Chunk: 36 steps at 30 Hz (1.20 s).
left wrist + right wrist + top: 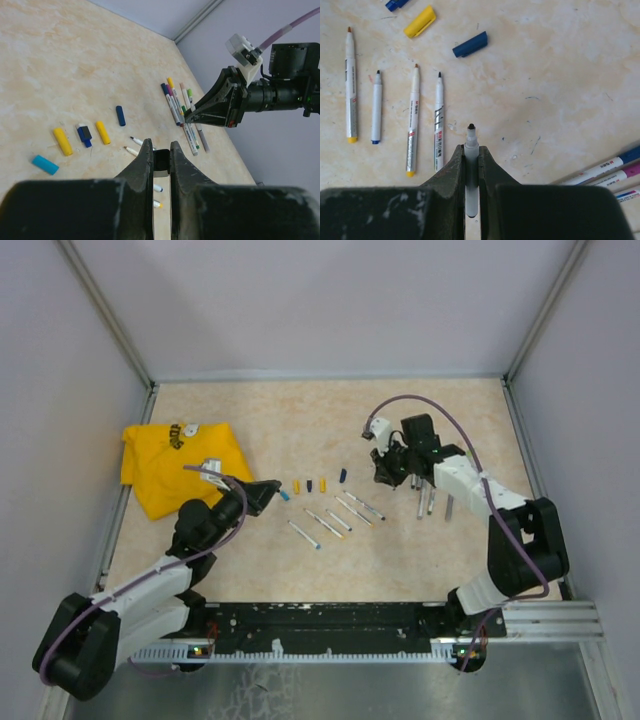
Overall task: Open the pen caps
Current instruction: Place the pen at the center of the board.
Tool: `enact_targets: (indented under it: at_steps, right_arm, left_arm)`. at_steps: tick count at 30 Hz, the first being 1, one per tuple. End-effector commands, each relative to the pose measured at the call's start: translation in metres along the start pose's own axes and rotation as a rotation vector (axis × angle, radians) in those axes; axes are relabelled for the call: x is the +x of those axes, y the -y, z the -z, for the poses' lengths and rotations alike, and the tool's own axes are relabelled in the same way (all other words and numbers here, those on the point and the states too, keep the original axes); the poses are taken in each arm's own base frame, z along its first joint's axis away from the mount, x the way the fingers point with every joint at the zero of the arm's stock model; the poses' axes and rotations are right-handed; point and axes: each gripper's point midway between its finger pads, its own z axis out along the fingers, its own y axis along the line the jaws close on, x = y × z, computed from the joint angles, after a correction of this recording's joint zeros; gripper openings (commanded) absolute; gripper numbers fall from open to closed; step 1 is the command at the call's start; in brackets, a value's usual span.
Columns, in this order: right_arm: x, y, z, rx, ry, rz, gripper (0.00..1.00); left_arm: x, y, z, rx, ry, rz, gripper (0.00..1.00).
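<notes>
- Currently the right end effector [471,150] is pinched tight on a bare pen [470,137]. Its black tip is exposed and points to 12 o'clock in the wrist view, with no cap on it.
- Left end effector [161,150] is nearly closed on a small dark piece [161,159]. I read it as a cap, though the fingers hide most of its shape.
- Loose caps [310,484] lie in a short row on the surface [250,420], between the two arms. A teal cap [284,495] sits just beside the left fingers.
- Pens still capped [431,498] lie near the right end effector, at 4 o'clock from it in the top view. Their long axes run roughly 12 to 6. The right arm is clearly nearer, and the left arm is well apart from them.
- Open pens [412,120] lie at 9 to 10 o'clock of the held pen, parallel to it. That looks like the drop spot before the next capped one.
</notes>
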Motion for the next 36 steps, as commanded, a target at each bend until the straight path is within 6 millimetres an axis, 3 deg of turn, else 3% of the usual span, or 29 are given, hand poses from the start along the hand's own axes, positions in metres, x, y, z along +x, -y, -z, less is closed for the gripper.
enact_targets:
  at_steps: [1,17,25,36]
  right_arm:
    - [-0.008,0.024,-0.003,0.1,0.019,-0.007,0.0]
    - [0.034,0.024,-0.043,0.054,-0.154,-0.063,0.0]
    - [0.042,0.018,-0.056,0.047,-0.206,-0.053,0.07]
    - [0.043,0.019,-0.055,0.055,-0.216,-0.057,0.18]
  left_arm:
    - [0.01,0.003,0.004,0.036,-0.036,-0.005,0.0]
    - [0.028,0.009,-0.002,0.097,-0.12,0.047,0.0]
    - [0.033,0.009,-0.005,0.104,-0.146,0.052,0.0]
    - [0.033,0.009,-0.005,0.105,-0.151,0.052,0.0]
